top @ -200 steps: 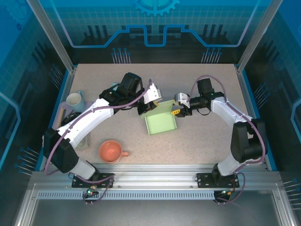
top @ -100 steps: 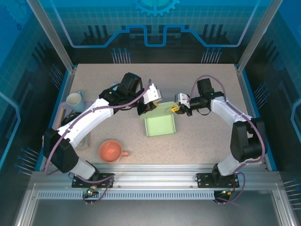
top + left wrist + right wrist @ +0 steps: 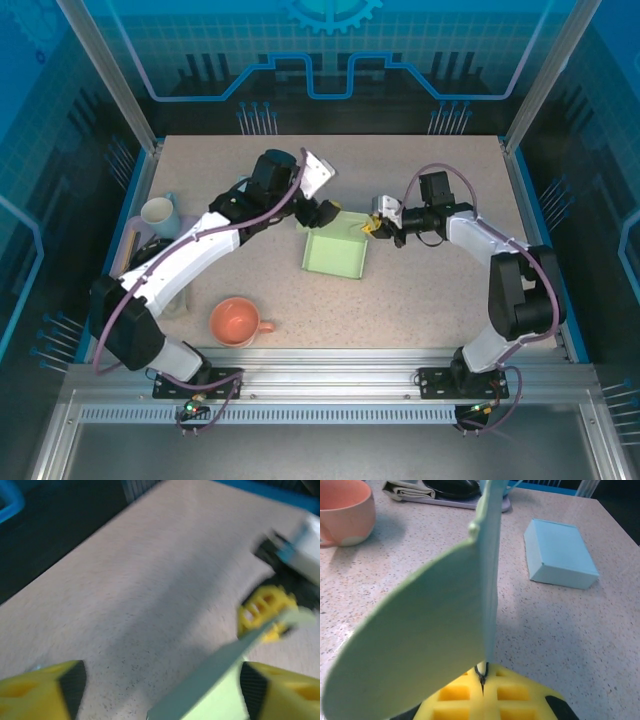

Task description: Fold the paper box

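Note:
The light green paper box (image 3: 338,252) lies in the middle of the table, its open side up. My right gripper (image 3: 372,229) is at the box's far right corner. In the right wrist view its yellow fingers (image 3: 520,700) are shut on the thin edge of a green flap (image 3: 430,625) that stands upright. My left gripper (image 3: 318,211) hovers over the box's far left corner. Seen from the left wrist, the left gripper (image 3: 161,685) is wide open and the box's edge (image 3: 220,662) runs slantwise between the fingers, touching neither.
A pink cup (image 3: 236,322) stands near the front left, and a white mug (image 3: 158,212) sits at the left edge beside a tray (image 3: 140,250). A light blue closed box (image 3: 560,555) lies on the table beyond the flap.
The left gripper has let go of the box's left wall, opened and pulled back. The right gripper has shut on the box's right edge. The box has shifted a little.

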Controlling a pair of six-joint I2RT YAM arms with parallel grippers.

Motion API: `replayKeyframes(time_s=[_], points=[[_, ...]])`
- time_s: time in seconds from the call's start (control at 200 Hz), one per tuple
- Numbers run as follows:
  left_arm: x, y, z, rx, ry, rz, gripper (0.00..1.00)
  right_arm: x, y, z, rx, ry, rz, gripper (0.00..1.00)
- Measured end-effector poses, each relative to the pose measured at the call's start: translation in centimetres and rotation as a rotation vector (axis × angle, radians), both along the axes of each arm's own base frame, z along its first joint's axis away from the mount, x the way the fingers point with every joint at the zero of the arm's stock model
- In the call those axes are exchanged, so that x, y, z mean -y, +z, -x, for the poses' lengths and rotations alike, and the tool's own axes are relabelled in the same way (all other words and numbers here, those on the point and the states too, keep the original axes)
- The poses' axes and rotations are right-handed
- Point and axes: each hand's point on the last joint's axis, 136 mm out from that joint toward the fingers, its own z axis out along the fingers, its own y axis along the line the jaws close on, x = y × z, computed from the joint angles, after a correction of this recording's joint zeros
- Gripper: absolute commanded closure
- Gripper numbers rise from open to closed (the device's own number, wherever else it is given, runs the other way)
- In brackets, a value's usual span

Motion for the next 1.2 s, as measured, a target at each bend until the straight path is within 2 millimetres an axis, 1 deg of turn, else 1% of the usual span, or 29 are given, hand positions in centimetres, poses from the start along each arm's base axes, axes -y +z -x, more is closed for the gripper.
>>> replayKeyframes(time_s=[0.05, 0.105, 0.145, 0.2, 0.245, 0.28, 0.335, 0.37, 0.385, 0.45, 0.51, 0.56, 0.64, 0.725, 0.765, 0.84, 0.94, 1.005, 1.105, 1.2], points=[[-1.2, 1.0, -0.3, -0.014, 0.118, 0.070, 0.04, 0.2, -0.4, -0.2, -0.008, -0.016, 0.005, 1.00], [-2.7, 1.6, -0.2, -0.040, 0.231, 0.149, 0.03, 0.4, -0.7, -0.4, -0.020, -0.034, 0.006, 1.00], [-3.6, 1.7, 0.1, -0.063, 0.296, 0.201, 0.02, 0.6, -0.8, -0.5, -0.027, -0.044, 0.006, 1.00], [-4.6, 1.1, 0.6, -0.097, 0.367, 0.258, 0.01, 0.6, -0.9, -0.8, -0.035, -0.056, 0.005, 1.00], [-5.4, -0.1, 1.0, -0.130, 0.417, 0.292, 0.02, 0.7, -1.2, -0.9, -0.048, -0.066, 0.007, 1.00], [-6.0, -1.5, 1.4, -0.164, 0.448, 0.307, 0.04, 0.8, -1.4, -1.1, -0.055, -0.071, 0.008, 1.00], [-6.9, -3.9, 2.0, -0.214, 0.482, 0.322, 0.18, 0.8, -1.9, -1.2, -0.069, -0.076, 0.011, 1.00], [-7.5, -5.7, 2.3, -0.254, 0.501, 0.329, 0.23, 0.8, -2.2, -1.2, -0.079, -0.078, 0.014, 1.00], [-7.7, -6.6, 2.4, -0.271, 0.501, 0.323, 0.24, 0.8, -2.3, -1.2, -0.083, -0.079, 0.014, 1.00], [-8.8, -9.3, 2.7, -0.338, 0.515, 0.352, 0.28, 0.8, -2.6, -1.2, -0.094, -0.081, 0.016, 1.00], [-9.3, -10.8, 2.9, -0.385, 0.507, 0.374, 0.31, 0.8, -2.9, -1.2, -0.101, -0.081, 0.017, 1.00], [-8.8, -11.1, 2.7, -0.403, 0.474, 0.396, 0.31, 0.8, -3.1, -1.3, -0.105, -0.081, 0.019, 1.00], [-7.4, -10.7, 2.2, -0.401, 0.403, 0.437, 0.31, 0.8, -3.3, -1.7, -0.109, -0.083, 0.022, 1.00], [-6.5, -10.8, 1.7, -0.395, 0.366, 0.451, 0.30, 0.8, -3.6, -1.8, -0.112, -0.085, 0.025, 1.00], [-6.2, -11.1, 1.4, -0.394, 0.354, 0.450, 0.29, 0.8, -3.6, -1.8, -0.113, -0.085, 0.026, 1.00], [-5.8, -12.3, 1.0, -0.403, 0.338, 0.430, 0.24, 0.8, -3.5, -1.9, -0.110, -0.085, 0.025, 1.00], [-5.3, -13.8, 0.6, -0.420, 0.311, 0.398, 0.23, 0.8, -3.5, -1.9, -0.110, -0.085, 0.025, 1.00], [-4.8, -14.3, 0.4, -0.430, 0.285, 0.385, 0.24, 0.8, -3.5, -1.9, -0.110, -0.085, 0.025, 1.00], [-4.1, -14.3, 0.2, -0.437, 0.244, 0.388, 0.24, 0.8, -3.5, -1.9, -0.110, -0.085, 0.025, 1.00], [-3.4, -13.6, 0.0, -0.432, 0.216, 0.398, 0.23, 0.7, -3.4, -2.1, -0.109, -0.084, 0.025, 1.00]])
